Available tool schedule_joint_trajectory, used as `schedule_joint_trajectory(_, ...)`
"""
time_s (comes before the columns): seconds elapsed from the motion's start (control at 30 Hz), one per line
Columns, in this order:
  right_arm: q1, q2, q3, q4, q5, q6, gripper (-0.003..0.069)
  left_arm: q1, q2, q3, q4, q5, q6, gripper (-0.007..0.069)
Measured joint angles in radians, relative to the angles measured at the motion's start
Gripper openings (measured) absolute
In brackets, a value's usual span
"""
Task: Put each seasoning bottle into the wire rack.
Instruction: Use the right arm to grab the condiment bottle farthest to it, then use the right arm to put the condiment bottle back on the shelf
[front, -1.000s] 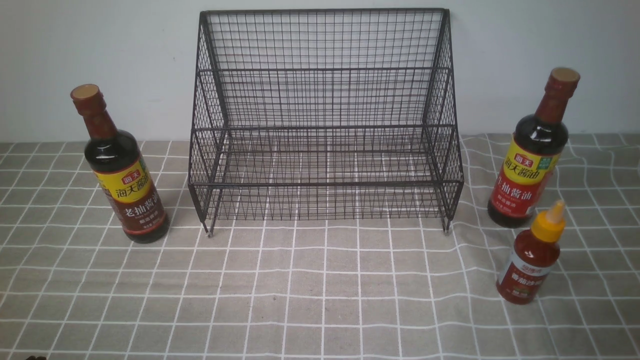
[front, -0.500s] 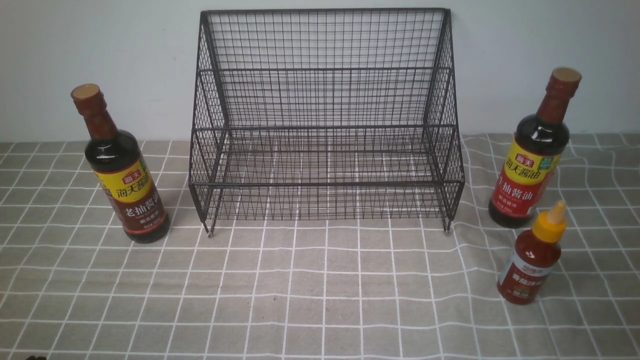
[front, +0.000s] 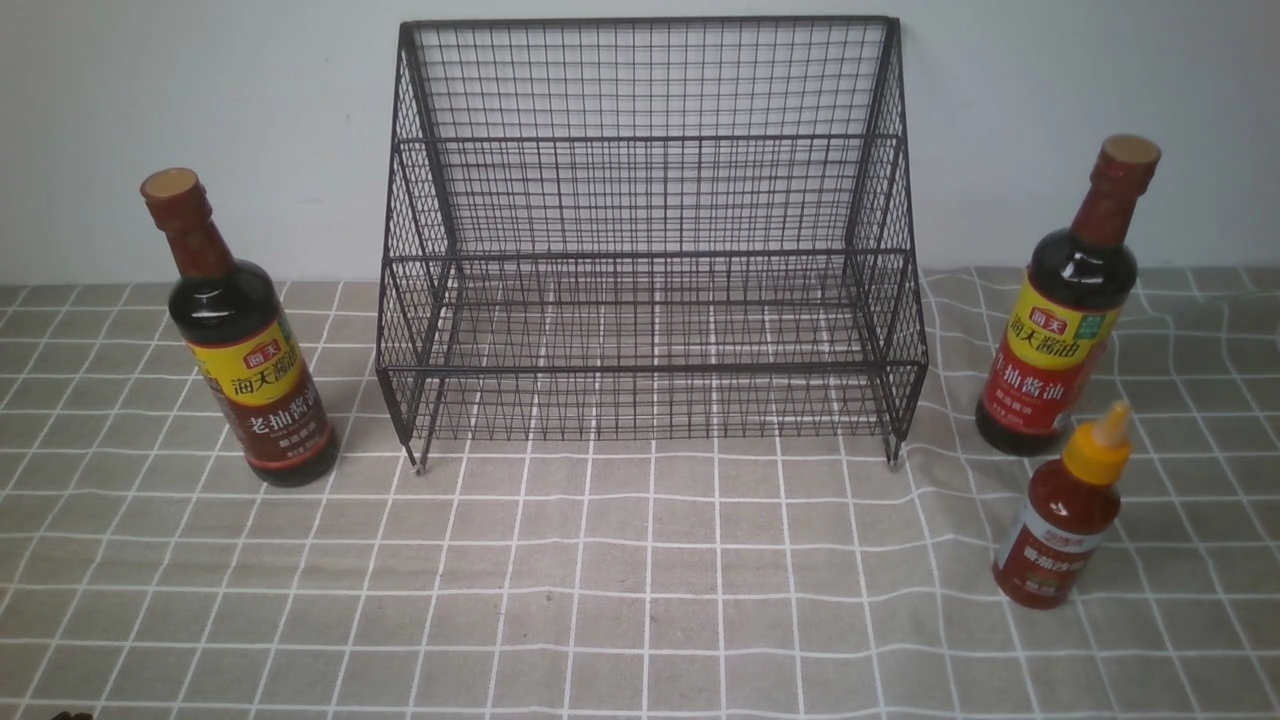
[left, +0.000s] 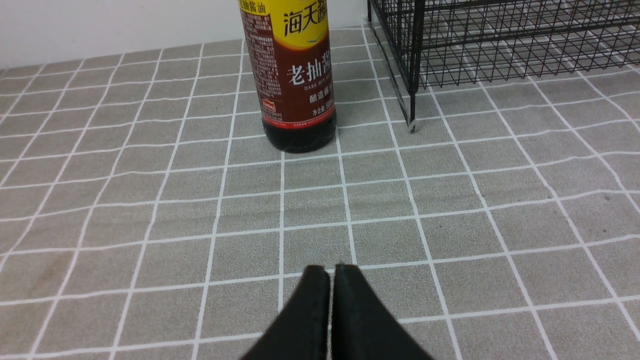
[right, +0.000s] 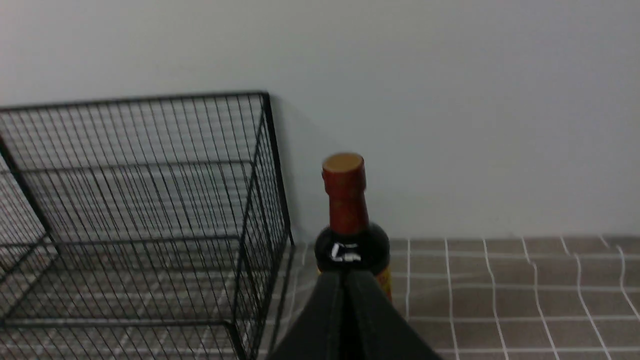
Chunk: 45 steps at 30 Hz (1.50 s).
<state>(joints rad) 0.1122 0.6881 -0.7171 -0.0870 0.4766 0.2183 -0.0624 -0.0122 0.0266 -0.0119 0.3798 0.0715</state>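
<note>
The black wire rack (front: 650, 250) stands empty at the back centre, against the wall. One tall dark soy-sauce bottle (front: 240, 340) stands upright to its left, another (front: 1065, 320) to its right. A small red sauce bottle (front: 1065, 525) with a yellow nozzle cap stands in front of the right one. Neither arm shows in the front view. In the left wrist view my left gripper (left: 331, 272) is shut and empty, low over the cloth, well short of the left bottle (left: 295, 75). In the right wrist view my right gripper (right: 345, 277) is shut and empty, with the right bottle (right: 347, 220) beyond it.
A grey cloth with a white grid (front: 640, 580) covers the table, wrinkled on the right side. A plain pale wall (front: 200, 100) rises right behind the rack. The rack's corner foot (left: 411, 125) stands close beside the left bottle.
</note>
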Motion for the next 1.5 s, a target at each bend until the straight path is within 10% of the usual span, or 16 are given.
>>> schedule_joint_trajectory(0.67,0.0,0.762,-0.517,0.014,-0.065,-0.025,0.0586,0.0,0.0,0.0,0.0,0.0,0.0,-0.0007)
schedule_joint_trajectory(1.13,0.0,0.991,-0.522,-0.023,-0.107,0.003,0.0573,0.0,0.0,0.0,0.0,0.0,0.0,-0.0007)
schedule_joint_trajectory(1.33,0.0,1.016,-0.526,-0.075,-0.127,0.0,0.0263,0.0,0.0,0.0,0.0,0.0,0.0,-0.0007)
schedule_joint_trajectory(1.5,0.002,0.997,-0.524,-0.112,-0.111,0.005,0.0274,0.0,0.0,0.0,0.0,0.0,0.0,-0.0007)
